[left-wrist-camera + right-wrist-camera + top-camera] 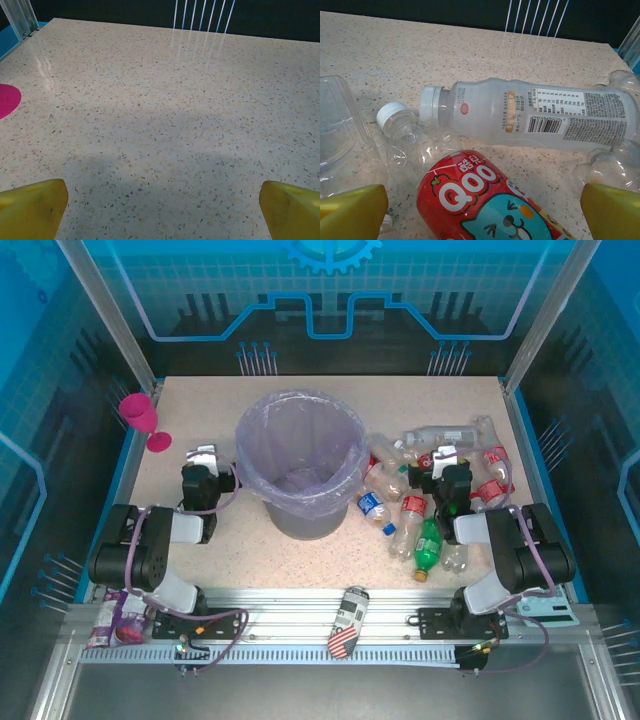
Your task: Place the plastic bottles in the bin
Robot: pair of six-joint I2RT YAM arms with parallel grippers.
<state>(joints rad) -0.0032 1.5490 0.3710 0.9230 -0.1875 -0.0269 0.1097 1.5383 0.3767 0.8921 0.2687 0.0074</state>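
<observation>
The plastic bottles [412, 510] lie heaped at 3 o'clock of the bin [300, 523], and I hold nothing.
My left gripper [162, 205], fingers spread wide, hovers over bare speckled tabletop [150, 100] at the bin's 9 o'clock. The bin stands mid-table, with a lavender liner [250, 440] folded over its rim. My right gripper [446, 454], equally wide, hovers above the heap. A red Qoo bottle [480, 200] lies between my fingertips, and a clear white-capped bottle [520, 115] lies on its side just beyond, at 12 o'clock. The green bottle [428, 545] lies at the heap's 6 o'clock.
</observation>
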